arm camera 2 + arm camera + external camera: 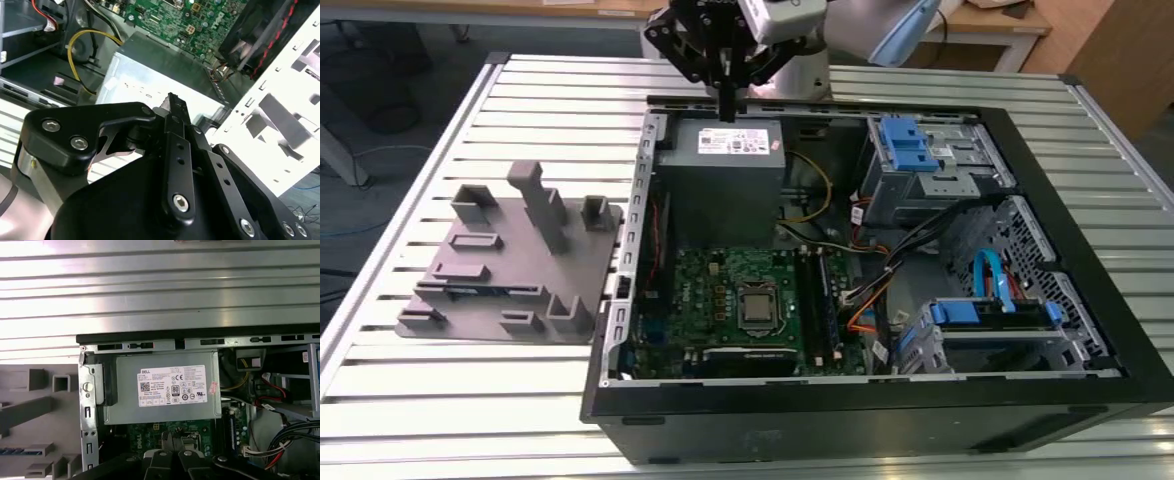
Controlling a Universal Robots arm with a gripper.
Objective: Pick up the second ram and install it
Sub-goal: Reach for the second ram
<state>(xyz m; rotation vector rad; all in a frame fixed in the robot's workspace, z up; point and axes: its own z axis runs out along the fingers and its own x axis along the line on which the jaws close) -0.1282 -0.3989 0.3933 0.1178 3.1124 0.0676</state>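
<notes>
**Gripper [727,106] hangs over the open computer; the second ram [480,291] sits off to the side in its holder**

A table [520,400] of silver metal slats lies under everything. On it, beneath the gripper, an open black computer case [854,405] lies on its side with its insides facing up. A grey fixture plate [494,262] with upright posts rests on the slats beside the case. It is toward the exterior view's left of the gripper and nearer that camera.

Straight below the gripper sits the grey box of the power supply [720,165], with a white label on its top face. The gripper hangs just above it, not touching. Past the power supply, farther from the gripper, the green motherboard [707,285] lies flat on the case floor. It appears in both wrist views.

The gripper's black fingers [177,145] are pressed together, narrowing to one slim tip that points down.

The second ram is a thin blue-green strip sitting in a slot of the fixture plate. It is well apart from the gripper, on the far side of the plate's posts from it. In the first wrist view it shows as a bluish strip [10,451] on the plate.
</notes>
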